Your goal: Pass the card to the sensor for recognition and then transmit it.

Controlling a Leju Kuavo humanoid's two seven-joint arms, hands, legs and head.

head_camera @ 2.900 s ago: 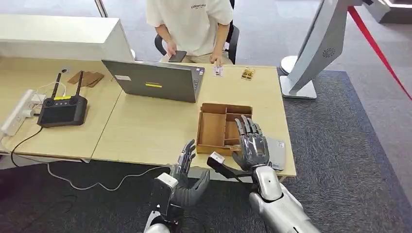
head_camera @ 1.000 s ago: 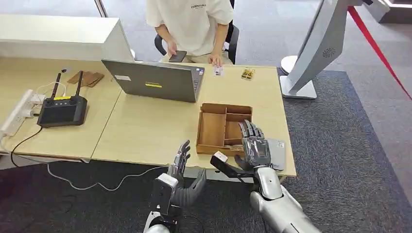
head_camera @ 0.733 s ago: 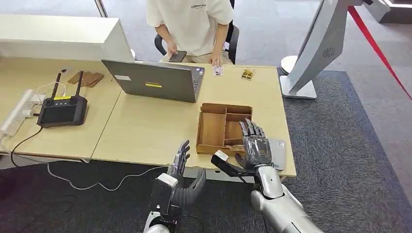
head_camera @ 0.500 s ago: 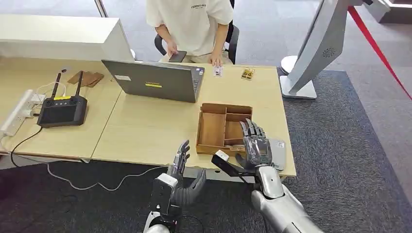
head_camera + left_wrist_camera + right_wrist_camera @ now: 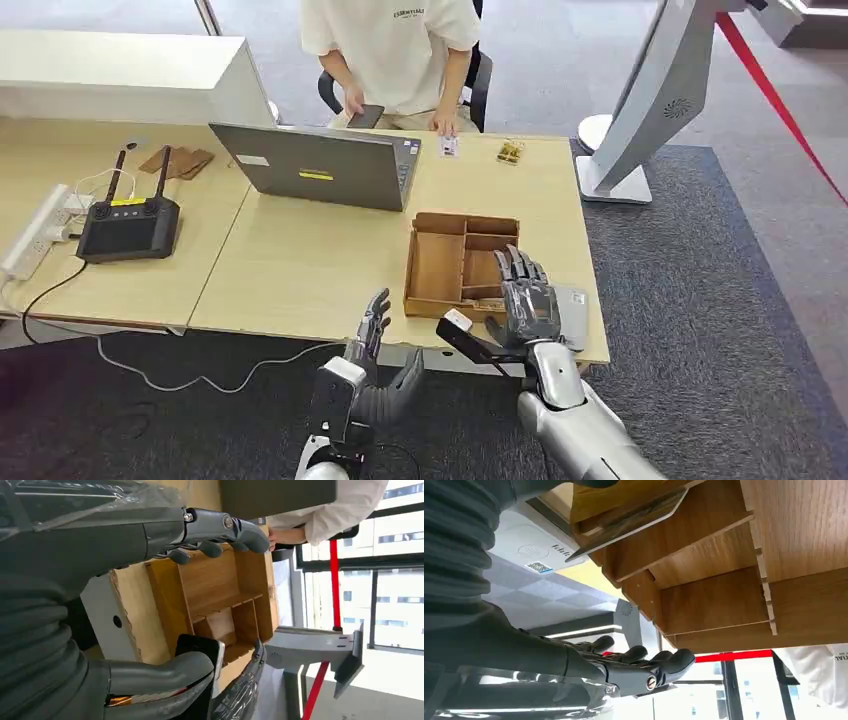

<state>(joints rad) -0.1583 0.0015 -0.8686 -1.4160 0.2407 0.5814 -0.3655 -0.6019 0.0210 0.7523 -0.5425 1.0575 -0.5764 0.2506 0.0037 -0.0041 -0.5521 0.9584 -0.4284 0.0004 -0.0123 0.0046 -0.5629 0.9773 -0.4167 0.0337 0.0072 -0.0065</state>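
A wooden divided box (image 5: 440, 262) stands near the table's front right edge. A card (image 5: 624, 522) leans tilted in one of its small near compartments. The grey flat sensor (image 5: 574, 312) lies on the table just right of the box, and the right wrist view shows its printed label (image 5: 535, 554). My right hand (image 5: 526, 300) hovers over the box's near right corner with fingers spread (image 5: 644, 666), holding nothing that I can see. My left hand (image 5: 375, 345) is open below the table's front edge, left of the box (image 5: 215, 590).
A person in a white shirt (image 5: 395, 50) sits behind the table holding a phone (image 5: 365, 115). A grey laptop (image 5: 320, 165) stands behind the box. A black controller (image 5: 130, 225) and a power strip (image 5: 35, 235) are at the left. A white stand (image 5: 640, 110) stands right of the table.
My right hand has drawn slightly toward the box's near edge and lower since the earliest frame. My left hand has shifted a little left. Over the last second little has moved.
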